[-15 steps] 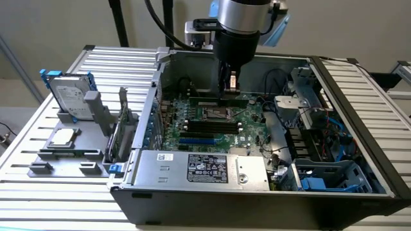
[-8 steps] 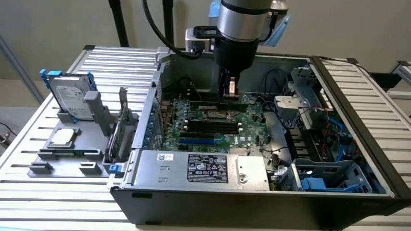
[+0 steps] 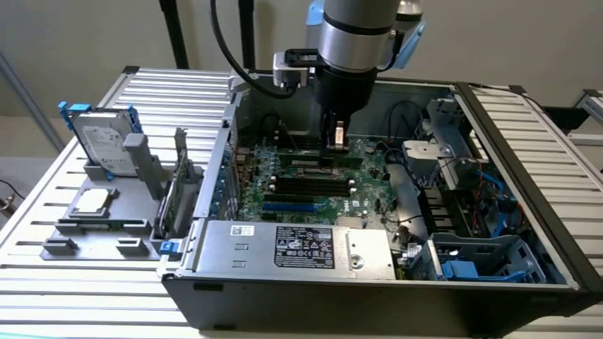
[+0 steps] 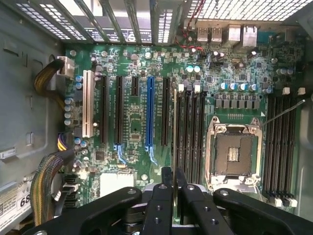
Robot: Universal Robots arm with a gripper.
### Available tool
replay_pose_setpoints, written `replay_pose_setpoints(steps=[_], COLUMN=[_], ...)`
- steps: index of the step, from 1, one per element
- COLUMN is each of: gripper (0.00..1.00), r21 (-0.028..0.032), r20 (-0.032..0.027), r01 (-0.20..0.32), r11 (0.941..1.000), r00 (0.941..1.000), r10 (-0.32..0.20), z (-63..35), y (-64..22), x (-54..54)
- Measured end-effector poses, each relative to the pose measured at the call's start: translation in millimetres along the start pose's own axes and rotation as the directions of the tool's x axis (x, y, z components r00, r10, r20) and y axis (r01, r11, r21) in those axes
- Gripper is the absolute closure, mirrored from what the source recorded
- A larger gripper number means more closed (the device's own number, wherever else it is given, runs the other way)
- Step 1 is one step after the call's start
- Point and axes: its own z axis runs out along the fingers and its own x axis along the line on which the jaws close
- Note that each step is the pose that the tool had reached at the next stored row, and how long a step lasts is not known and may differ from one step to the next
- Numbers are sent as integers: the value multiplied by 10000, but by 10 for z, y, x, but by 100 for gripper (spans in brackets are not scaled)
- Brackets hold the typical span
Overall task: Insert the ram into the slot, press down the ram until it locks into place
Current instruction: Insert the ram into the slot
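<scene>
A: Item nearest the lens?

B: Gripper [image 4: 174,172]. Black, with two fingers [image 4: 159,205] pinching the ram [image 4: 175,137]. The ram is seen edge-on as a thin pale strip running out from the fingertips.

A: Exterior view, from its left?

B: Slatted worktop [image 3: 56,296]. A grey fixture [image 3: 94,233] stands on it with a hard drive [image 3: 102,145] upright. Then the open case [image 3: 377,311], with the power supply [image 3: 292,247] at its front. Behind that is the motherboard [image 3: 250,201], green, lying flat. The arm comes down over the board's far part. At the exterior view's right is a drive bay [image 3: 490,258] with blue cables.

A: Where is the slot?

B: It belongs to a bank of black slots beside the CPU socket [image 4: 234,154]. In the wrist view the ram lies lengthwise along the outermost slot [image 4: 182,132], parallel to it. I cannot tell whether it sits exactly over that slot or just beside it. Every slot in the bank looks empty. The blue connector [image 4: 150,110] sits apart from the bank, on the side away from the socket.

A: Is the ram seated?

B: By my reading, no. The ram is held above the board, with no edge visibly in a slot. The position of the white end clips is too small to judge.

A: Progress entry?

B: Done: the ram is gripped, carried into the case and lined up with the bank. Outstanding: insertion and the press to lock. I judge this an early to middle stage.
</scene>
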Motion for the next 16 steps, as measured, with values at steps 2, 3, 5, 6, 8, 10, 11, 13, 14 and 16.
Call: replay_pose_setpoints(steps=[2, 3, 5, 6, 8, 10, 11, 13, 14, 16], gripper=[87, 87, 87, 87, 87, 87, 87, 87, 87, 87], r21=[1, 2, 1, 1, 1, 1, 1, 0, 1, 1], r20=[2, 4, 3, 2, 4, 2, 0, -6, -8, -21], r01=[-6, -9, -11, -12, -12, -12, -12, -12, -12, -14], r11=[10000, 10000, 10000, 10000, 10000, 10000, 10000, 10000, 10000, 10000], r00=[10000, 10000, 10000, 10000, 10000, 10000, 10000, 10000, 10000, 10000], r10=[6, 9, 11, 12, 12, 12, 12, 12, 12, 14], z=[38, 57, 93, 111, 148, 183, 202, 239, 257, 293], y=[-6, -8, -11, -12, -13, -15, -16, -17, -18, -19], x=[-18, -25, -35, -40, -52, -65, -72, -83, -87, -94])
